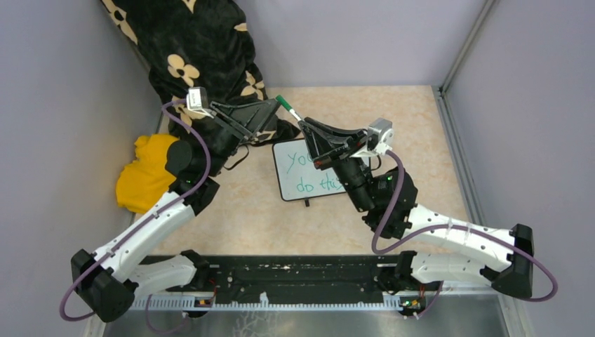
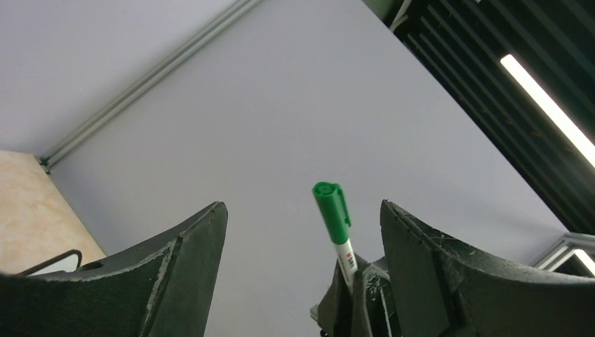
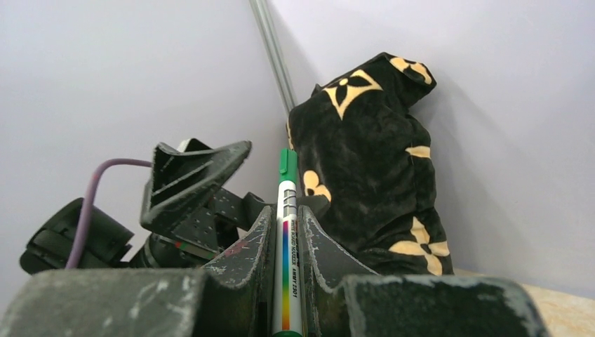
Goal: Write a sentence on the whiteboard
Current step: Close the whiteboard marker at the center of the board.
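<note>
Nearest to the overhead camera, at six o'clock, the arm bases [image 1: 295,281] were seen bolted along the near edge of the worktop [image 1: 421,133]. Toward the centre the whiteboard [image 1: 284,173] was found, though whether it lay flat or was propped could not be told. The sentence [image 1: 306,185] was already written on it in green across two lines. "You" and "do thi" could be read, the rest being covered by the right arm. Just past the board's twelve o'clock edge, a green marker [image 1: 289,109] was clamped in the closed right fingers [image 1: 309,128], its capped end pointed toward eleven o'clock. The left fingers [image 1: 270,119] were spread wide at nine o'clock of that cap, with nothing held between them. A black flower-patterned cloth [image 1: 196,49] was heaped at eleven o'clock and a yellow cloth [image 1: 144,175] at nine. The writing was judged complete and the marker capped. Only closing the left fingers on the cap, putting the marker down and drawing both arms back appeared to be left.
</note>
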`<state>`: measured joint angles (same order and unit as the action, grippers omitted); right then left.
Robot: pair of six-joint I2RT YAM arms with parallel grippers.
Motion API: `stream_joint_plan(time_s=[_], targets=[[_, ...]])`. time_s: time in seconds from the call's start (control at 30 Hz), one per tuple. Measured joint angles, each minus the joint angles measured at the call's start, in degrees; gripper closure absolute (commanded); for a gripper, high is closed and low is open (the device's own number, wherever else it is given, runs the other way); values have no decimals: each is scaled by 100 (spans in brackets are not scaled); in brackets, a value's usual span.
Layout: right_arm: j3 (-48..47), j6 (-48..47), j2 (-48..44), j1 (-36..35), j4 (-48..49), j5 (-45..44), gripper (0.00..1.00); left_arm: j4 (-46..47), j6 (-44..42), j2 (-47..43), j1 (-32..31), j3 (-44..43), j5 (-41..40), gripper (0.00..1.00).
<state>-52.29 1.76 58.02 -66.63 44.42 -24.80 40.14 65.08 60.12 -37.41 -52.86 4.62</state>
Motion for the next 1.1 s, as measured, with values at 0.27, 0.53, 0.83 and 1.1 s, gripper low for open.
stream_joint_plan(time_s=[0.27, 0.53, 0.83, 1.1], targets=[[0, 0, -22, 0, -68, 52, 100, 236, 232, 334, 105, -46, 621, 25], [4, 39, -22, 0, -103, 50, 100, 437, 354, 354, 181, -68, 706, 44], [4, 44, -15, 0, -125, 50, 100, 610, 393, 376, 184, -70, 817, 64], [4, 105, 24, 0, -133, 50, 100, 767, 525, 422, 184, -70, 903, 100]])
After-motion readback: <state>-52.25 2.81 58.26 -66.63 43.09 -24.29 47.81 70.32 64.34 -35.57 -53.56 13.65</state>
